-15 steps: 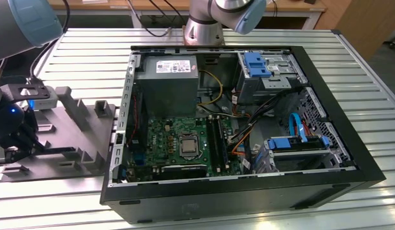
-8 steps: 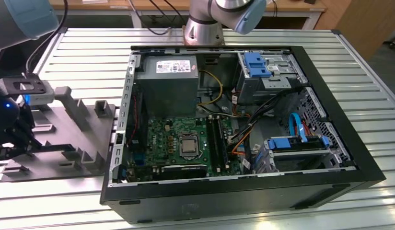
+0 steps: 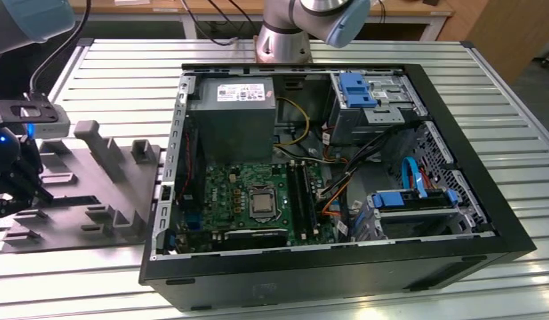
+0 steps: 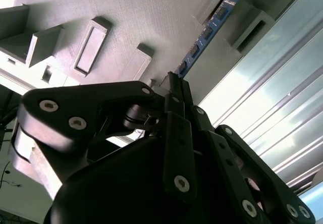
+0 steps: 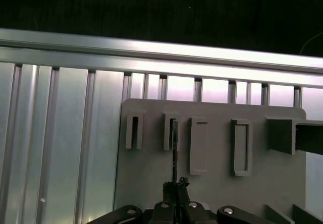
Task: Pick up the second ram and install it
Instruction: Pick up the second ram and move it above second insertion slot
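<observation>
An open computer case point(image 3: 328, 275) is seen lying on a table of metal slats point(image 3: 123, 73), with the arm's base point(image 3: 284, 40) behind it. Inside the case a green motherboard point(image 3: 256, 193) is placed, with a gray power supply point(image 3: 232, 117) beside it and blue drive brackets point(image 3: 356, 90) toward the exterior view's right. Many cables are laid between these parts.

At the exterior view's left, just beside the case, a gray holder plate point(image 3: 106, 193) is set on the table. Raised blocks and narrow slots are formed on it. The side wall of the case stands between this plate and the motherboard.

The second ram point(image 4: 207, 32) is found on the holder plate, well apart from the motherboard. It is held on its edge. In the second wrist view its far end is seen between two raised blocks of the plate. In the first wrist view it is shown edge-on as a thin dark line, which runs from one slot toward the claw, and other slots are seen on both sides of it.

The gripper point(image 4: 174, 80) is positioned over the holder plate at the near end of the ram. Its fingers point(image 4: 177, 133) are brought together and are clamped on this end of the blue board, so that almost no gap is left between them.
</observation>
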